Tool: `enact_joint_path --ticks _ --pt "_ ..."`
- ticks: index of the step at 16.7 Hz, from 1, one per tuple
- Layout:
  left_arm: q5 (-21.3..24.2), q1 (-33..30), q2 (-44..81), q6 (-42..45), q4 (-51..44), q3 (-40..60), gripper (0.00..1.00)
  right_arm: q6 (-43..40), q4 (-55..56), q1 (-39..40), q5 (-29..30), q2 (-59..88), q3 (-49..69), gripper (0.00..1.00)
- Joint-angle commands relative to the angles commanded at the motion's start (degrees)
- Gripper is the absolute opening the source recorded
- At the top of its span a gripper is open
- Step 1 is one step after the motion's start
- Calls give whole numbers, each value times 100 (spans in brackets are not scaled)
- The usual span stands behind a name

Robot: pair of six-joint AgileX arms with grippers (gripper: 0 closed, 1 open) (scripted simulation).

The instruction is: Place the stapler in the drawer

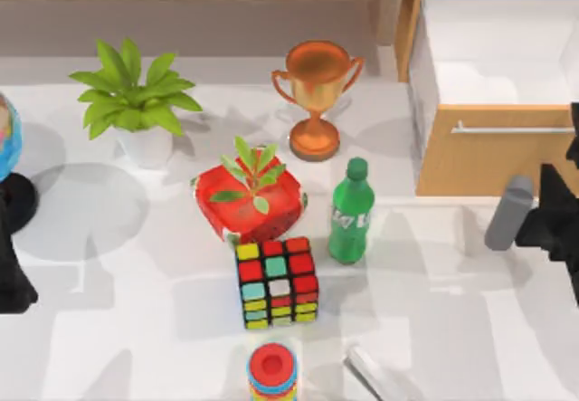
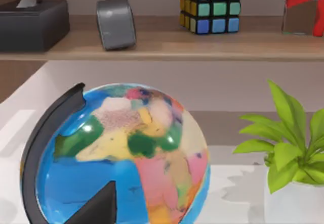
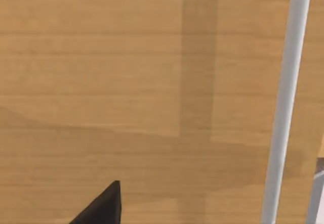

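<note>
At the far right of the bench (image 1: 109,329), one drawer (image 1: 470,161) stands pulled open, showing its white inside, tan wood front and one silver bar handle (image 1: 511,129). In the right wrist view the wood front lies close before the camera, crossed by the handle.

One brown shelf (image 2: 162,47) runs along the far side. It carries one dark tissue box (image 2: 33,24), one grey tape roll (image 2: 115,23) and one colour cube (image 2: 211,5).

On the bench, from largest to smallest:
- One globe (image 1: 7,138) at the left edge.
- Two plants, one leafy plant in a white pot (image 1: 131,102) at far left and one small plant in a red pot (image 1: 251,197) at centre.
- One copper trophy (image 1: 317,98), far of centre.
- One green bottle (image 1: 351,213), just right of the red pot.
- One second colour cube (image 1: 276,283), near of the red pot.
- One ring stack (image 1: 271,369) at the near edge.
- One stapler (image 1: 380,376), lying at the near edge, right of the ring stack and well apart from the drawer.

The right tool (image 1: 534,220) hangs at the right edge, just near of the drawer front. Its opening cannot be told, and it holds nothing visible. The left tool (image 2: 98,208) sits parked beside the globe, and its state cannot be told.
</note>
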Motion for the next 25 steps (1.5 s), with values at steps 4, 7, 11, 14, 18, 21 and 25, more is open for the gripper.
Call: enact_joint_path --ticks 4,7,11,14,18,21,25 --pt "0 0 0 0 0 0 100 -2 240 119 111 -35 -266 100" --pt "0 0 0 0 0 0 100 -3 254 128 117 -40 -285 100" --pt "0 0 0 0 0 0 100 76 2 195 68 127 -244 100" --pt "0 0 0 0 0 0 100 419 -630 511 -78 -344 -107 100" --pt "0 0 0 0 0 0 100 1263 -2224 1081 -338 -1146 180 100" --pt "0 0 0 0 0 0 100 2144 -3847 1496 -536 -1720 477 100" --pt "0 0 0 0 0 0 100 3582 -6331 1944 -790 -2315 1058 100"
